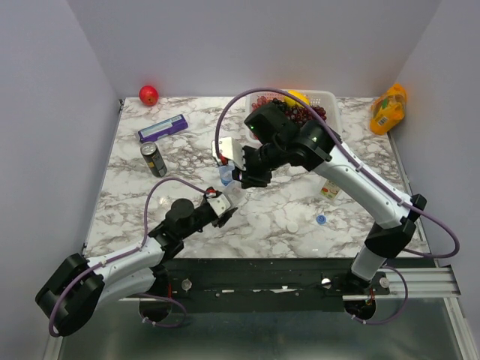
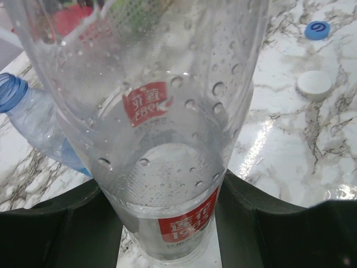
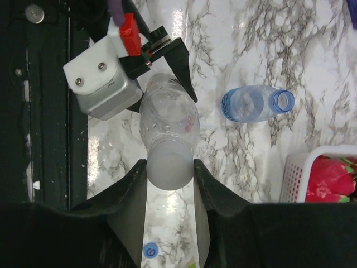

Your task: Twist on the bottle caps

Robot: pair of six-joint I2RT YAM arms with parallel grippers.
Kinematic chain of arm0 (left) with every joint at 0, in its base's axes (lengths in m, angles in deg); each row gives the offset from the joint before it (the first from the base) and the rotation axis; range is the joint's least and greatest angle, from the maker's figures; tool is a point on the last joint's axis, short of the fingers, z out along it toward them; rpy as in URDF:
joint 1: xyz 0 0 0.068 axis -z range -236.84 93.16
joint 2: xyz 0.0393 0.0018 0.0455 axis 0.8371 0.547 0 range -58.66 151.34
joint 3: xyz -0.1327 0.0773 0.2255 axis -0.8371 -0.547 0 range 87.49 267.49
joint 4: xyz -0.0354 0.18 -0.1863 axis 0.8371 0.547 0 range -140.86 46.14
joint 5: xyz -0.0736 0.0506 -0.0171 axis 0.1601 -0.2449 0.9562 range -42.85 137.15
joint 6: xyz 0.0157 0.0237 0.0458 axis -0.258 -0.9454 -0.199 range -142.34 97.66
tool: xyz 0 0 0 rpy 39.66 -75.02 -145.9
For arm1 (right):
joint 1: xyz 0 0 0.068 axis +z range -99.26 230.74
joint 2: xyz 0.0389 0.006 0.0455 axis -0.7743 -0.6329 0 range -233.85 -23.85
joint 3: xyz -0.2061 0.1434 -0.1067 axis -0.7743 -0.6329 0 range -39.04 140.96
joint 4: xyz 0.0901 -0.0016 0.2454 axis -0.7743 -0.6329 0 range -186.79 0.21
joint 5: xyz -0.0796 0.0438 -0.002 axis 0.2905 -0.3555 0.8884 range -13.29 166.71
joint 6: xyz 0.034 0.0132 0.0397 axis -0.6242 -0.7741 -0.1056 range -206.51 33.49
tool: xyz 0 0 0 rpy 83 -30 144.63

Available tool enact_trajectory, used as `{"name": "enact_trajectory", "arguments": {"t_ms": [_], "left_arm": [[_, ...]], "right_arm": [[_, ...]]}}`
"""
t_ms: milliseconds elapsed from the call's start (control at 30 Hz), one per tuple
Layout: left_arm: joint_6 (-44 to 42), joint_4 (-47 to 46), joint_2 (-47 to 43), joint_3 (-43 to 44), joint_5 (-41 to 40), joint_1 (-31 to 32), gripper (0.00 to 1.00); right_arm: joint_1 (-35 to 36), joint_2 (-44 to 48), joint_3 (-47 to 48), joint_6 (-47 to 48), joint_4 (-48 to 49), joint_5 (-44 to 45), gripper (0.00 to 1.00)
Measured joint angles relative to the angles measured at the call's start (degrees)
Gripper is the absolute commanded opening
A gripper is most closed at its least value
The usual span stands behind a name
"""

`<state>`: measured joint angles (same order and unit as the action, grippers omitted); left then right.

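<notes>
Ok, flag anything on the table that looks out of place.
The blue-labelled bottle stands upright on the marble table, neck open and uncapped. A blue cap and a white cap lie loose, apart from it. No spill shows.

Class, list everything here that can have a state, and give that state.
left gripper: shut on the clear bottle, at its base.
right gripper: shut on the white cap.
clear bottle: held, white cap at its mouth; tightness cannot be told.
blue bottle: standing on the table, uncapped.
blue cap: loose on the table.
spare white cap: loose on the table.
can: upright.
</notes>
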<state>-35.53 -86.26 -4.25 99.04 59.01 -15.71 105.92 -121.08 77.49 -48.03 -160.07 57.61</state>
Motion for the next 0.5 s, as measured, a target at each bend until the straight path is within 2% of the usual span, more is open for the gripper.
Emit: {"name": "enact_trajectory", "arguments": {"t_ms": [133,200,300,500], "left_arm": [[0.9,1.5,0.0,0.0,-5.0,0.7,0.00],[1.3,2.6,0.0,0.0,-7.2,0.9,0.00],[1.5,4.3,0.0,0.0,-9.1,1.5,0.00],[2.1,6.4,0.3,0.0,-11.7,1.8,0.00]], "right_arm": [[-0.2,-2.8,2.1,-6.9,0.4,2.4,0.32],[-0.4,-3.8,2.2,-10.1,0.8,3.2,0.22],[-0.7,-4.9,2.4,-14.5,0.9,4.2,0.15],[-1.0,-7.9,4.8,-22.3,0.3,6.4,0.08]]}}
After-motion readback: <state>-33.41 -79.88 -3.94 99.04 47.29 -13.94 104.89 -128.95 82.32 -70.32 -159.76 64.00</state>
